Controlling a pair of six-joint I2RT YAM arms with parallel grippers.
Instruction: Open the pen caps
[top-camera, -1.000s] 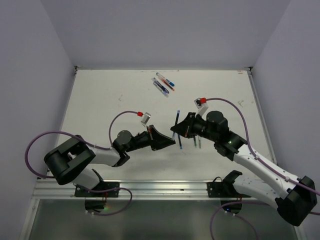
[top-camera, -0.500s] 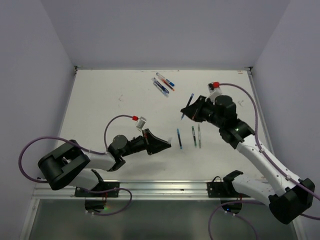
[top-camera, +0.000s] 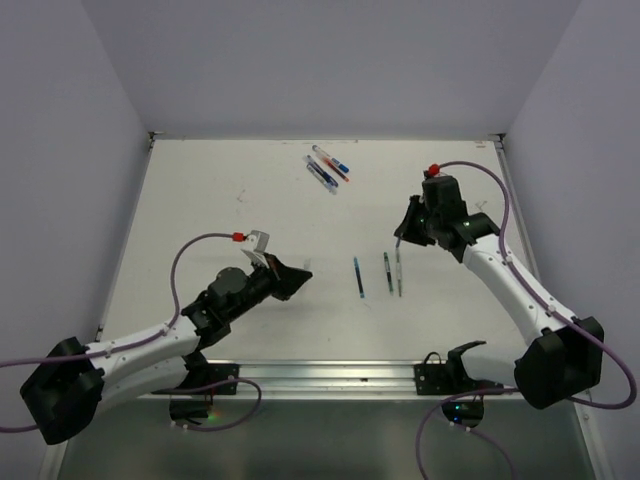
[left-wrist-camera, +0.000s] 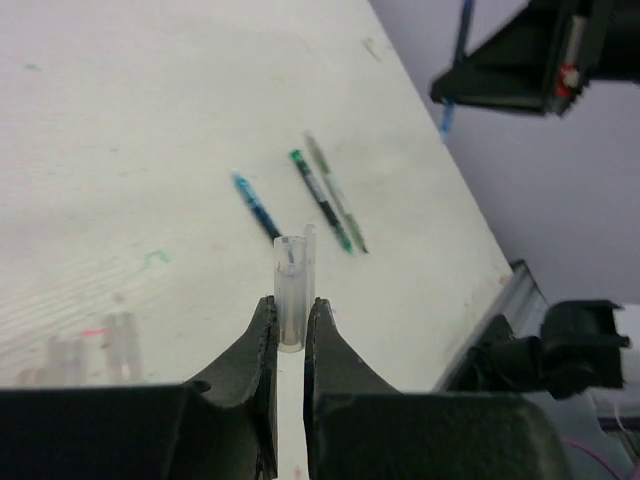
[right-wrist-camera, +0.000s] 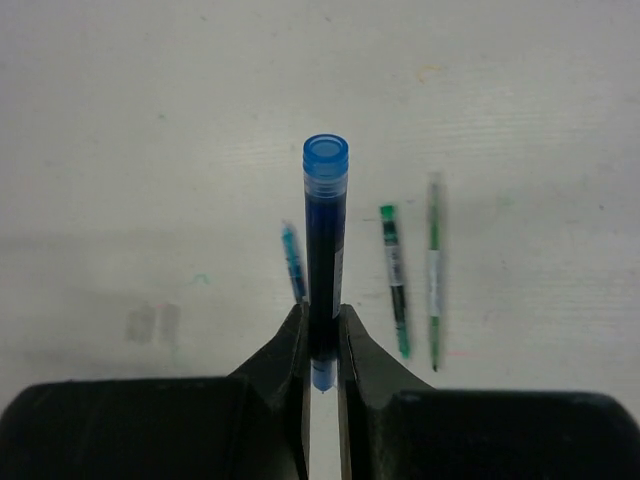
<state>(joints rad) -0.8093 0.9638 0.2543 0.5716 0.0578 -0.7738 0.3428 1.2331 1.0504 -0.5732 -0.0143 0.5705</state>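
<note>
- Two grippers hang over the white table (top-camera: 200, 200), each clenched on something.
- At about 8 o'clock from the table's middle, the left gripper (top-camera: 297, 274) pinches a clear pen cap (left-wrist-camera: 294, 285) by one end. The rest of the cap sticks out past the fingertips, off the table.
- Three loose pens (top-camera: 387, 272) lie side by side at 4 o'clock, and more pens (top-camera: 327, 168) lie at 12 o'clock near the far edge.
- At 3 o'clock, the right gripper (top-camera: 401, 233) clamps a blue pen (right-wrist-camera: 325, 230) low on its barrel.
</note>
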